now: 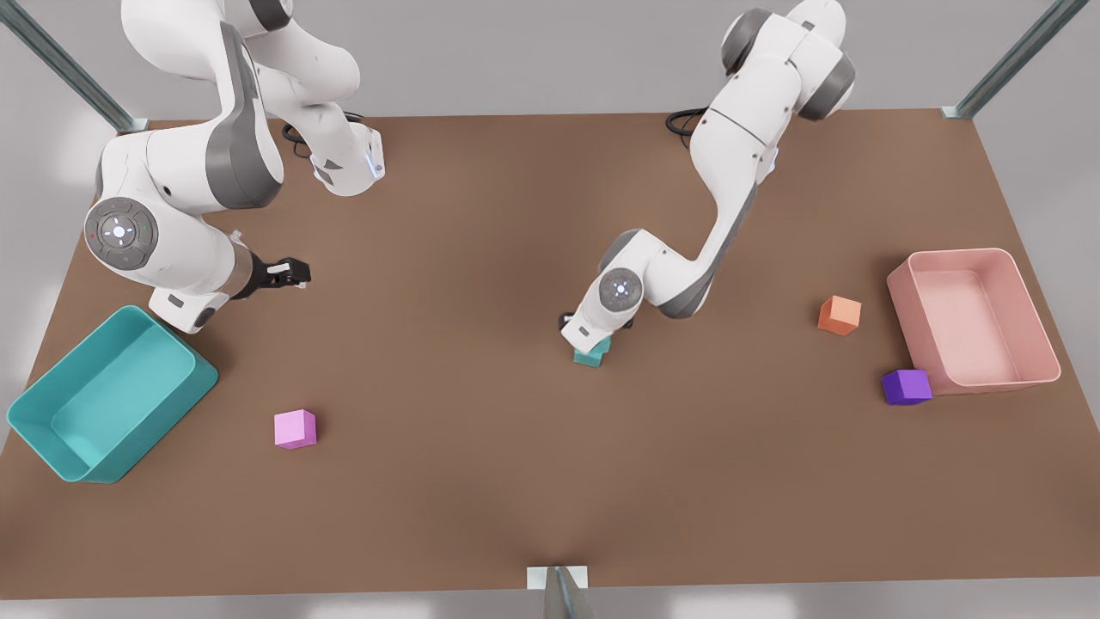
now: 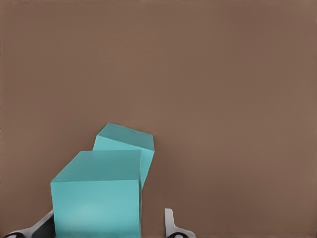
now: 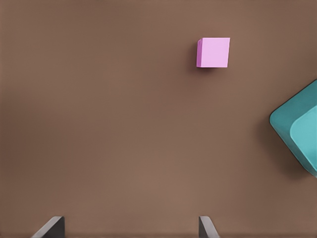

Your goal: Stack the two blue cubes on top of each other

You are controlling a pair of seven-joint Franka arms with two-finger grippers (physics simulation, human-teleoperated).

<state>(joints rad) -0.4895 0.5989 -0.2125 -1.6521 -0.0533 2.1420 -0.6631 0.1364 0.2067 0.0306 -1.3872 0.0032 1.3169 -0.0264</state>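
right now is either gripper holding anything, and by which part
The left gripper sits around the upper blue cube at its side faces, but contact cannot be told. The right gripper waits open, holding nothing.

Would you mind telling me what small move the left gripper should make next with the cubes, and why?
Probably lift straight up. The left gripper looks open around the upper blue cube, which sits on the lower blue cube, skewed but seemingly supported. The right gripper waits open near the teal bin.

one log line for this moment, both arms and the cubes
left gripper: open around upper teal cube | lower teal cube: offset beneath | right gripper: open, waiting near teal bin
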